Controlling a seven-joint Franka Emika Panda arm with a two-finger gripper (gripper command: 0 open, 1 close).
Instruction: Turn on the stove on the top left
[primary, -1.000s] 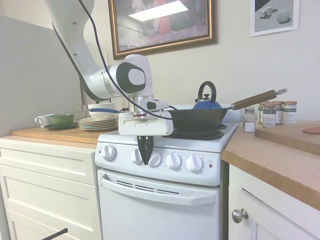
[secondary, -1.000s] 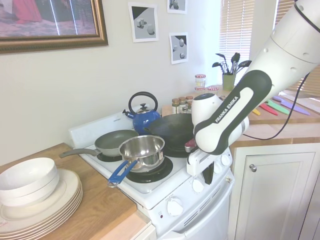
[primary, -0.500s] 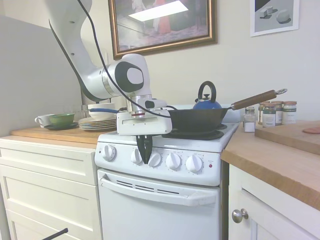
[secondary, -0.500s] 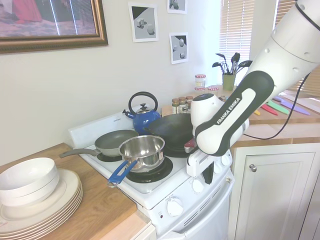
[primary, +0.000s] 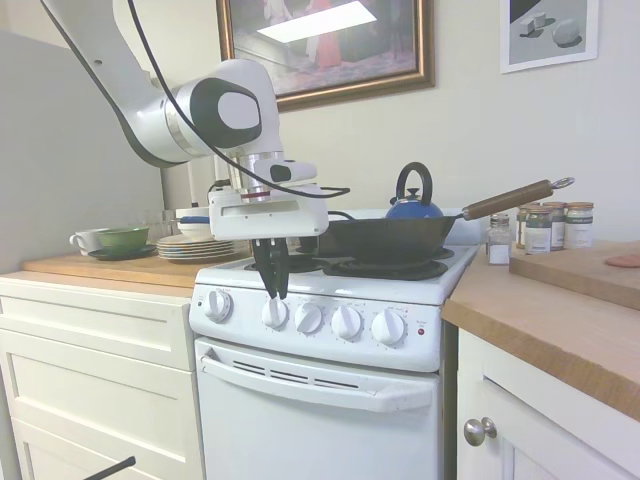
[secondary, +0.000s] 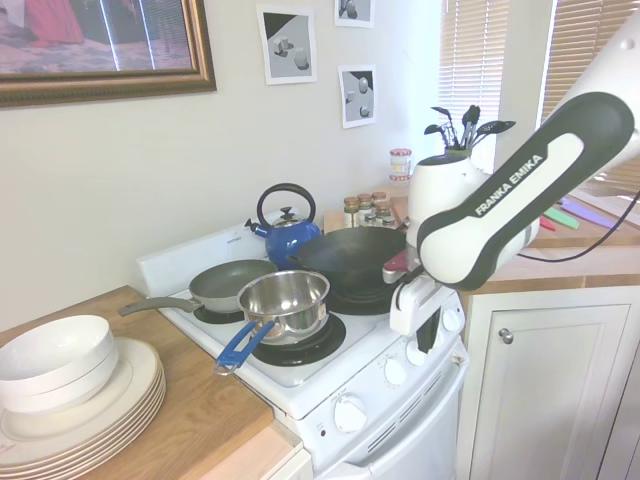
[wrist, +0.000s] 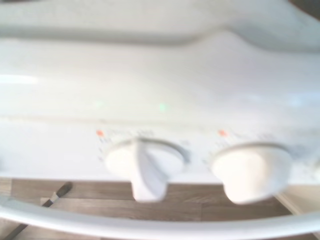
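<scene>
The white stove (primary: 320, 400) stands between wooden counters, with five round white knobs in a row on its front panel. My gripper (primary: 273, 292) hangs fingers-down, shut and holding nothing, its tips just above the second knob from the left (primary: 275, 314). The leftmost knob (primary: 219, 305) is to its left. A small red light (primary: 421, 327) sits at the panel's right end. In the second exterior view the gripper (secondary: 429, 338) is in front of the stove (secondary: 300, 385) panel. The blurred wrist view shows two knobs (wrist: 142, 162) (wrist: 250, 167) above the oven handle (wrist: 150, 222).
A black wok (primary: 390, 238) with a wooden handle, a blue kettle (primary: 414, 205), a steel saucepan (secondary: 285, 300) with a blue handle and a grey frying pan (secondary: 230, 283) occupy the burners. Stacked plates (secondary: 80, 395) and a bowl sit on the left counter. Spice jars (primary: 545, 226) stand on the right.
The gripper rose from in front of the knob row and shifted left, from between the second and third knobs to just above the second knob. The arm's wrist lifted with it.
</scene>
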